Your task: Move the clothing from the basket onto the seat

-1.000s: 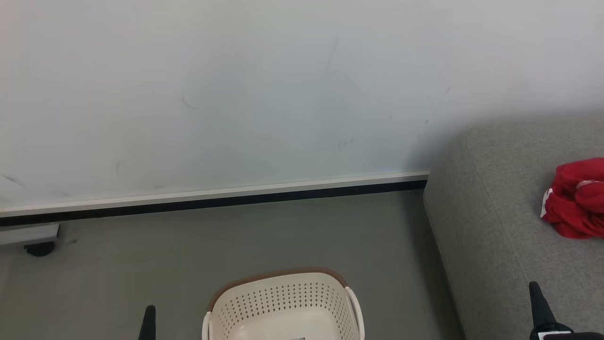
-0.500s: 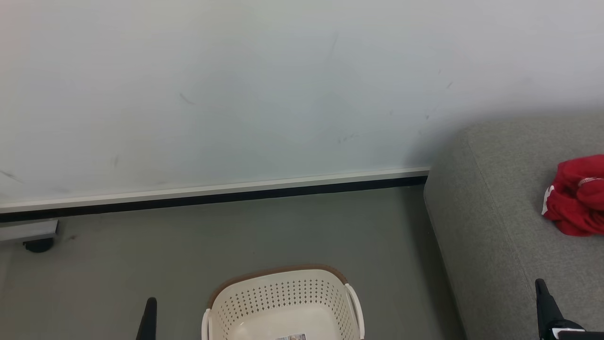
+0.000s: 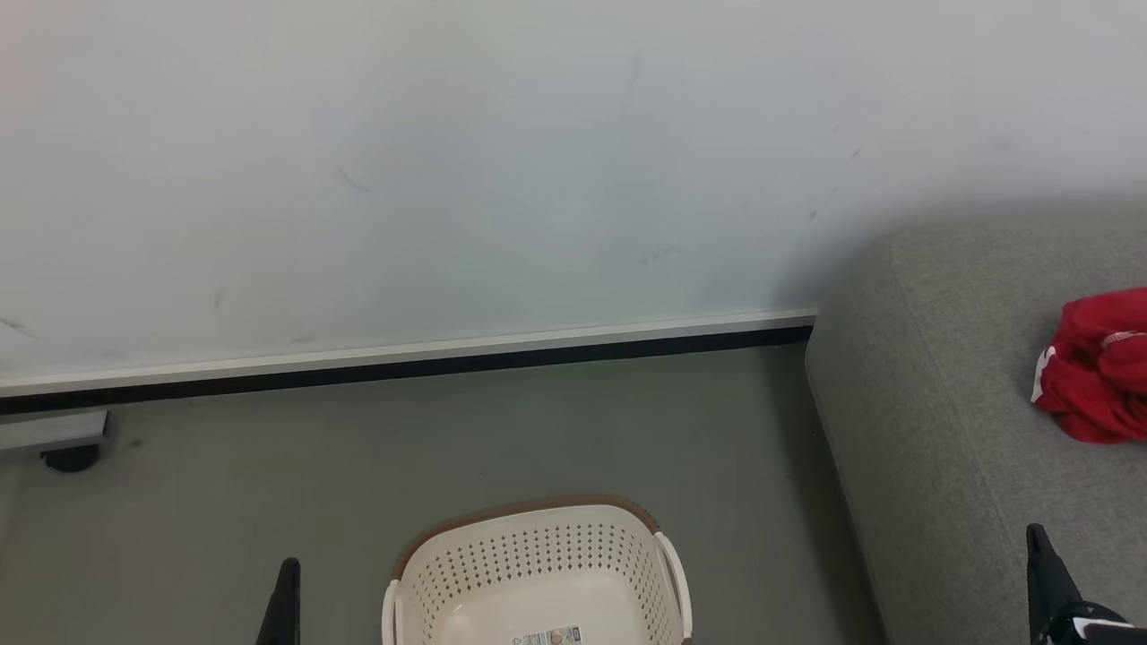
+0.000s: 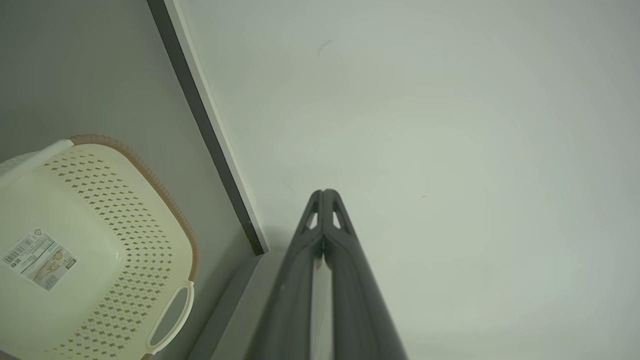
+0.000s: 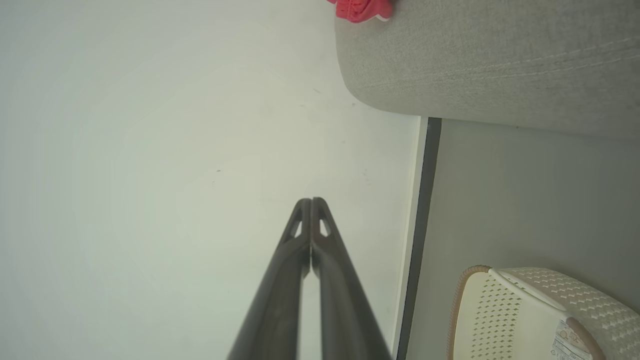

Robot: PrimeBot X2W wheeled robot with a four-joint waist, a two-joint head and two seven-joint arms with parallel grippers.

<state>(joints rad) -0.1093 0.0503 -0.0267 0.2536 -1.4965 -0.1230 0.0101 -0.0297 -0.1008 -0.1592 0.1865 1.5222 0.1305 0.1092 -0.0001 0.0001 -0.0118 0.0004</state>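
head / basket (image 3: 538,551): 1, cream plastic, walls punched w/ small diamond holes, brown rim, 2 white side handles; stands on floor (image 3: 269,484), btm centre.
head / label (image 3: 547,637): 1, paper, flat on basket's smooth bottom.
head / clothing (image 3: 1095,367): 1 crumpled bright red heap, soft, bit of white trim; lies on seat at right edge, well apart from basket; no. of garments in heap: can't tell.
head / seat (image 3: 932,403): 1, light grey woven cushion, rounded corner, right of basket.
head / wall (image 3: 538,179): pale, smooth, few scuffs.
head / left gripper (image 3: 287,596): dark tapered tip, lower left, beside basket.
head / right gripper (image 3: 1044,573): dark tip, lower right, seen against seat.
left wrist / fingers (image 4: 295,280): 2, long, dark; tips pressed together, nothing btwn them; aimed at wall, basket at left.
right wrist / fingers (image 5: 280,300): 2, same build; tips meeting, holding nothing; seat w/ stitched seam across top, clothing at picture's top edge, basket btm right.
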